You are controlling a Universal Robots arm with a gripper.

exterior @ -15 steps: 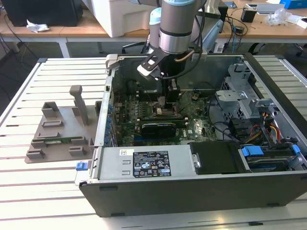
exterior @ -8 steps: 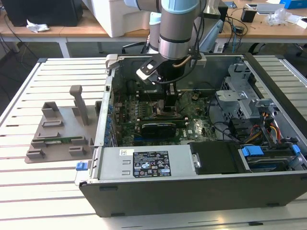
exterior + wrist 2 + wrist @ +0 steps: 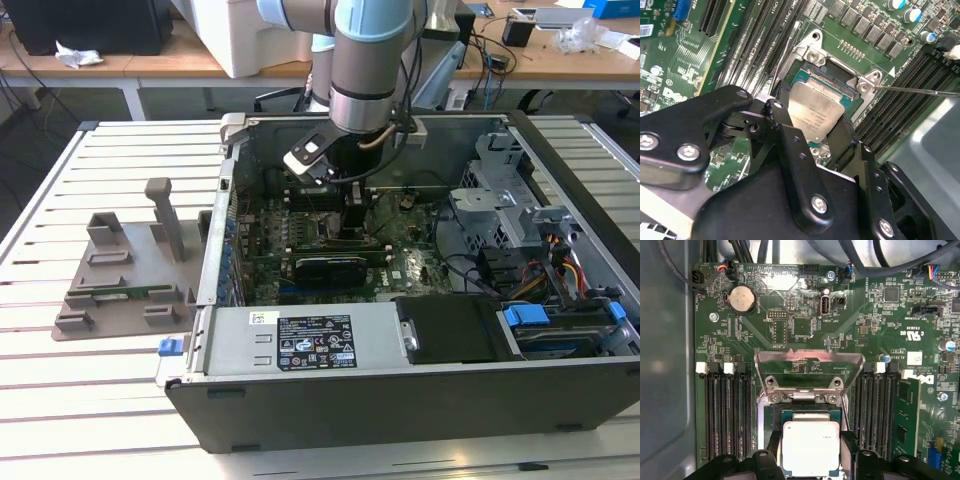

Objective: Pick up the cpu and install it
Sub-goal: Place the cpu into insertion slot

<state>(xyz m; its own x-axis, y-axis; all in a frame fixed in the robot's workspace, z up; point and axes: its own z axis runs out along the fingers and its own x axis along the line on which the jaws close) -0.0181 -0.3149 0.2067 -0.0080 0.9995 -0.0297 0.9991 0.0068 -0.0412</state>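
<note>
In the exterior view the arm (image 3: 370,60) comes down from 12 o'clock into an open computer case (image 3: 420,400) that lies on a slatted table (image 3: 100,400), and the gripper (image 3: 355,225) hangs low over the green circuit board (image 3: 410,265) near the middle of the case. At about 6 o'clock from the gripper a long grey box (image 3: 310,345) with labels lies along the case's near wall, and at 9 o'clock from the case a grey plastic holder (image 3: 125,275) rests on the table, well apart from the gripper. In both wrist views the cpu (image 3: 815,112) (image 3: 811,447), a flat square chip with a shiny silver top, sits between the two black fingers (image 3: 782,130) (image 3: 771,452), which are clamped on its opposite edges. The chip is directly over the socket (image 3: 832,75) (image 3: 810,415), covering part of it while the socket's far side shows beyond the chip's edge; whether it touches the socket I cannot tell. In the first wrist view the socket's metal frame (image 3: 807,365) stands tipped open just beyond it. Rows of black slots (image 3: 725,415) flank the socket on both sides, and a green memory stick (image 3: 905,415) stands in one outer slot. A round silver battery (image 3: 742,299) lies farther off on the board. In the second wrist view a thin metal lever (image 3: 920,90) juts out beside one corner of the socket.
</note>
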